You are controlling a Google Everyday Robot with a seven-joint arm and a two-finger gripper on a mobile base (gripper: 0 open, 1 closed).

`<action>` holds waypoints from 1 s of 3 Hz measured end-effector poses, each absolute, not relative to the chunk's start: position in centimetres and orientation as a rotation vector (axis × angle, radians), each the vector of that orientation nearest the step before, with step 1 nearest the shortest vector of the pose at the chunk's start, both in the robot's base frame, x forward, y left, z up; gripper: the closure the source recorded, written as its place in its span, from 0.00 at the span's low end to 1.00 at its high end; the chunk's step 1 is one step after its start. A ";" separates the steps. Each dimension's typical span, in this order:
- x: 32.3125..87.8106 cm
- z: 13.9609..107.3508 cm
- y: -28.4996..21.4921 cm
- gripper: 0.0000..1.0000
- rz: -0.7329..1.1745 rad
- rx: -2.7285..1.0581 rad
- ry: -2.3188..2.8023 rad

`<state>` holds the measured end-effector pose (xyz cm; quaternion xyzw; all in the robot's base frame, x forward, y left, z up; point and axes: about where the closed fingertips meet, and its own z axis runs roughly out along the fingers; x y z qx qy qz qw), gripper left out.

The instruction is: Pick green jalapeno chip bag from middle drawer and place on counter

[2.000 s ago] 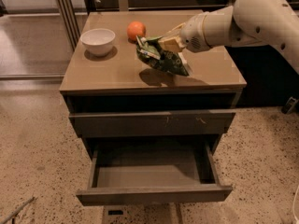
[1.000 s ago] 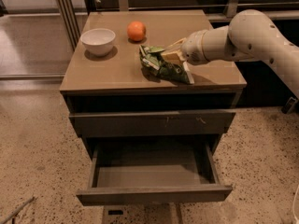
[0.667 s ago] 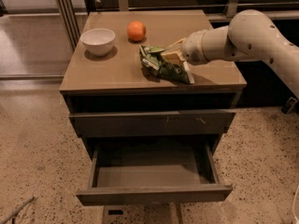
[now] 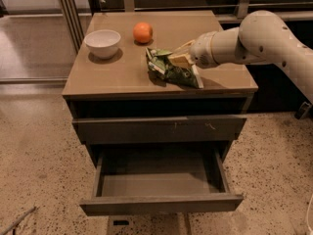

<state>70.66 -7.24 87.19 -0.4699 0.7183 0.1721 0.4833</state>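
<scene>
**Let go fully, lift straight off**

The counter (image 4: 122, 72) is the goal. The middle drawer (image 4: 161, 185) below it hangs open. The green jalapeno chip bag (image 4: 171, 72) lies on the counter, right of centre, near the orange (image 4: 143, 32). The gripper (image 4: 180, 58) sits at the bag's top edge; clamped or loose, I cannot tell. Best to release completely, then rise straight without dragging the foil.

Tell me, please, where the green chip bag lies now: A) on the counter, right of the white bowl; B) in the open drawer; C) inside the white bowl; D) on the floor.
A: the green jalapeno chip bag lies on the counter, right of the white bowl, with the gripper at its upper edge.
</scene>
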 end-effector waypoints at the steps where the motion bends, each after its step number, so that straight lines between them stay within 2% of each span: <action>1: 70.7 87.2 -7.2 0.12 0.419 -1.145 1.750; 2: 70.7 87.2 -7.2 0.00 0.420 -1.145 1.750; 3: 70.7 87.2 -7.2 0.00 0.420 -1.145 1.750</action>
